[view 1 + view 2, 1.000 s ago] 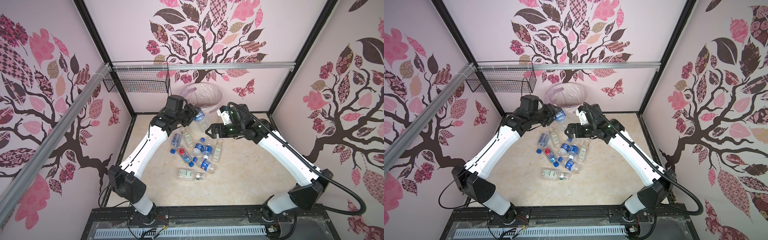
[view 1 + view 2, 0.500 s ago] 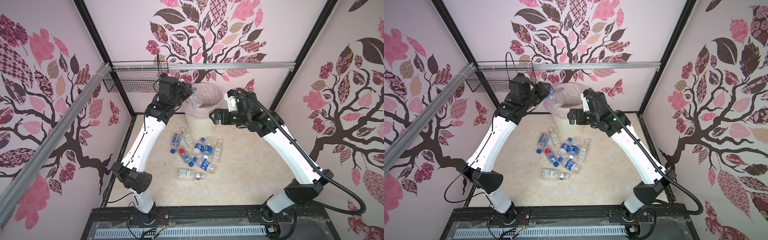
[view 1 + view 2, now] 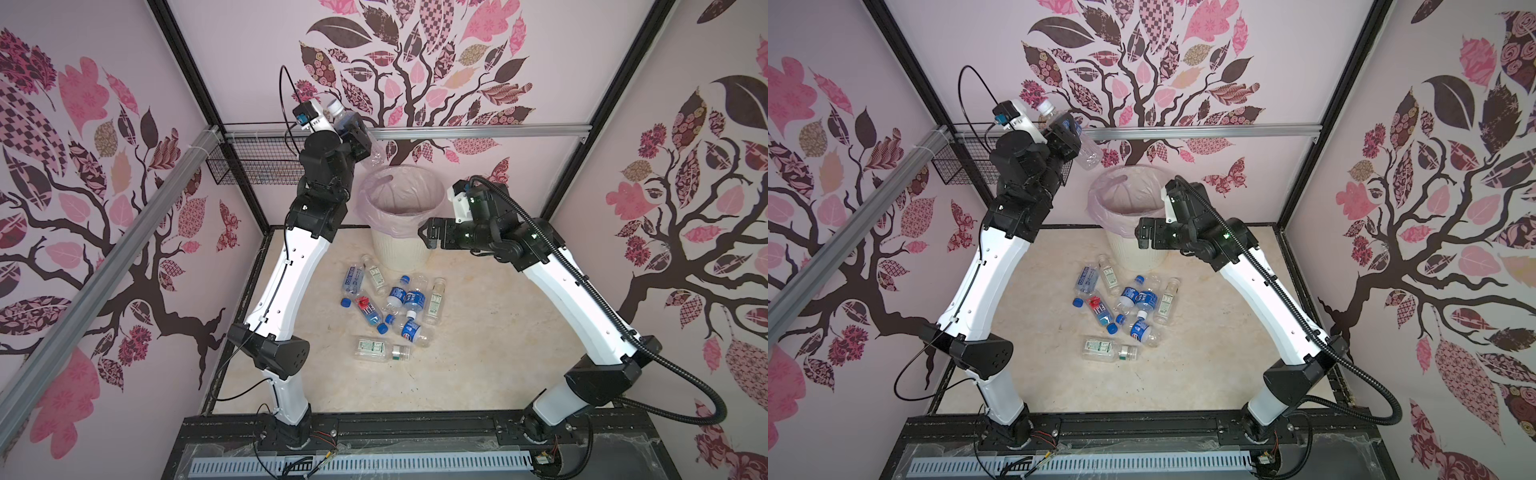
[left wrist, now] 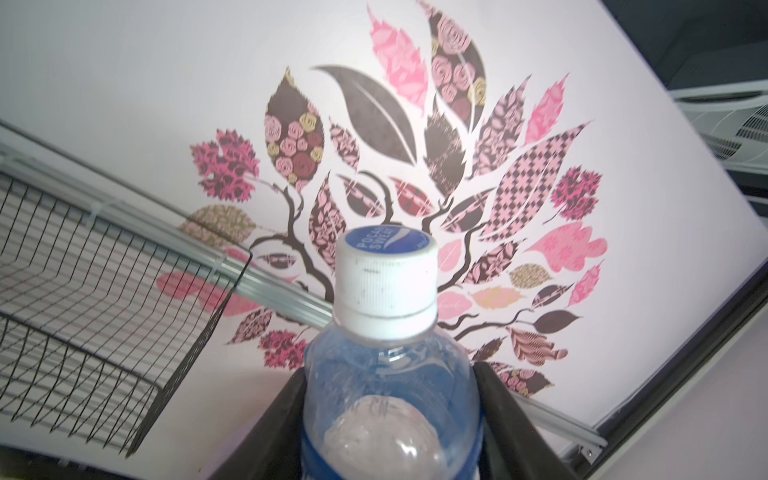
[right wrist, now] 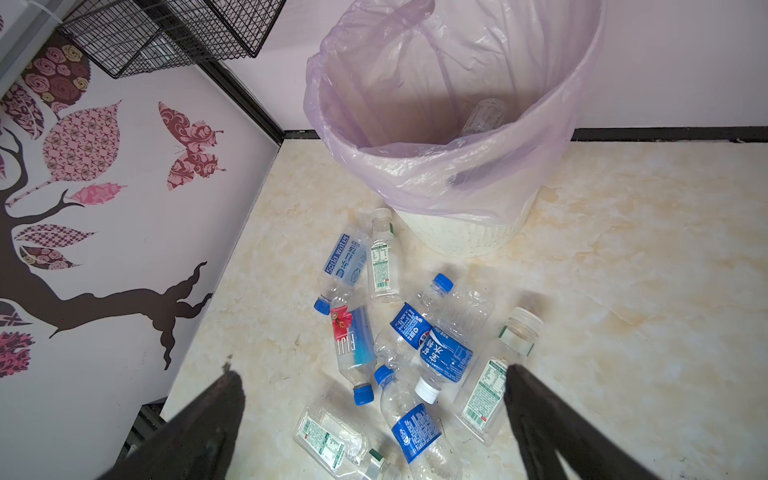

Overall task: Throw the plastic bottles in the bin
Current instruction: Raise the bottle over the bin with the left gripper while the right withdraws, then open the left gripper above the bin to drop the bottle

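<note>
Our left pincer pinches a bottle by its upper body. In the left wrist view a black finger presses each side just under the white cap. In both top views this pincer is raised high, with the bottle tilted so the cap points up and the base points down toward the bin. The bin stands at the middle of the table's back edge.

We judge the step in hand to be the carry to the drop. The bottle is lifted but seems to hang left of the bin's mouth rather than squarely over it, though the height makes that hard to tell. The wire basket at the left end of the back wall is close by.

Next, we judge, comes a short swing toward the mouth, away from the basket. Only then should the fingers part, or the bottle may strike the rim or fall behind.

Our right pincer is spread wide and empty, hovering near the bin's front right side. Below it a pile of bottles lies on the table in front of the bin, left of centre. One clear bottle already rests inside the bag.
</note>
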`<move>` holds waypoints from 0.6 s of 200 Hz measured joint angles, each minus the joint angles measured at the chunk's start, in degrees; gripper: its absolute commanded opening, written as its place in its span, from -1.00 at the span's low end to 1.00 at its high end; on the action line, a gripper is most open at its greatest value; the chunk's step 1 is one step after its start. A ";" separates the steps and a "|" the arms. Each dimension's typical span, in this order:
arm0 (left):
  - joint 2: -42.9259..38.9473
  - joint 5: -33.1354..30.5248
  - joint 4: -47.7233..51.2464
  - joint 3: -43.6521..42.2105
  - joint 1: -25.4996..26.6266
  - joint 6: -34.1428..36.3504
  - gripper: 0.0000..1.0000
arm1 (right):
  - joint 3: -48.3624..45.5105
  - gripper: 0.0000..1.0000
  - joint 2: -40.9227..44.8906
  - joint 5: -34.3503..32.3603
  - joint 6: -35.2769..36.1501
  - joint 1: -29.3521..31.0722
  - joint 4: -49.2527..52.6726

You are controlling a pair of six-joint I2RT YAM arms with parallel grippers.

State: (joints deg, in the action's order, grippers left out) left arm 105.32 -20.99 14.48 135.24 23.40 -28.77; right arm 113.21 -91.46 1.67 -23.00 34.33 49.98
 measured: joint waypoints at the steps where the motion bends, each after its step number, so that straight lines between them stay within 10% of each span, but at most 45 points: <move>1: 0.04 0.00 -0.07 0.11 0.00 0.07 -0.25 | 0.00 0.99 0.00 0.00 0.00 0.00 0.04; 53: 5.73 0.09 -3.82 2.58 0.00 -1.07 -0.14 | -0.02 0.99 0.00 -0.02 0.07 0.00 0.79; 92: 19.28 5.03 1.25 7.56 0.31 -7.93 0.92 | -0.02 1.00 0.00 -0.02 0.46 0.00 1.33; 120: 24.41 6.73 6.43 8.96 1.84 -7.63 0.94 | -0.04 0.99 0.00 -0.17 1.03 0.00 1.36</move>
State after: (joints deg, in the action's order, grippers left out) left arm 129.73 -14.26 20.91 144.20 25.23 -36.40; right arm 113.16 -91.46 1.50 -21.98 34.33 51.33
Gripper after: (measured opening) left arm 0.970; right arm 0.997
